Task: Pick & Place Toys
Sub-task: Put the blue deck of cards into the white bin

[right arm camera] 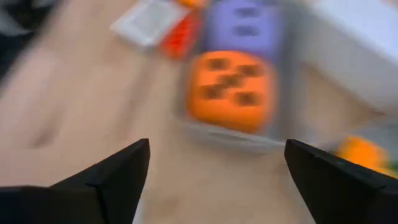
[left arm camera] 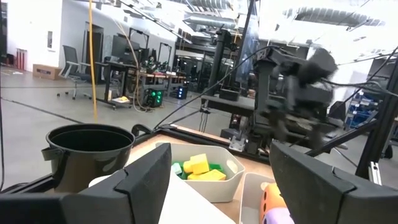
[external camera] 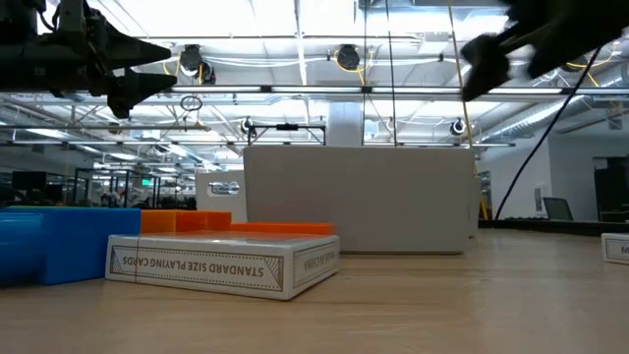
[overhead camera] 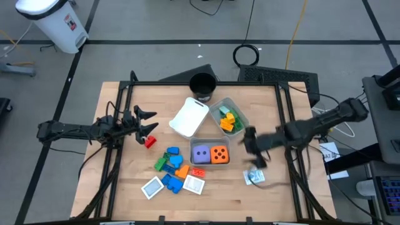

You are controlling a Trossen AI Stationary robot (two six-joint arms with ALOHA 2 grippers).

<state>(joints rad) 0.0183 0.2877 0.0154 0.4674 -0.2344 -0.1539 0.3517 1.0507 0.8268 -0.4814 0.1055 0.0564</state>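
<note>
An orange die (overhead camera: 219, 154) and a purple die (overhead camera: 200, 154) sit side by side in a clear tray (overhead camera: 210, 164) at mid-table. My right gripper (overhead camera: 251, 150) hangs open above the table just right of that tray; in its wrist view the orange die (right arm camera: 231, 90) lies ahead of the spread fingers (right arm camera: 217, 162). A white tile (overhead camera: 255, 177) lies on the wood near it. Several small blocks (overhead camera: 170, 164) and two white tiles (overhead camera: 152, 186) lie left of the dice. A red block (overhead camera: 150, 142) rests below my left gripper (overhead camera: 154, 121), which waits open at the left.
A translucent tray (overhead camera: 228, 117) holding yellow, green and orange blocks stands at the back. A white tray (overhead camera: 189, 117) lies beside it and a black cup (overhead camera: 202, 86) sits at the far edge. Bare wood lies along the near edge and at the right.
</note>
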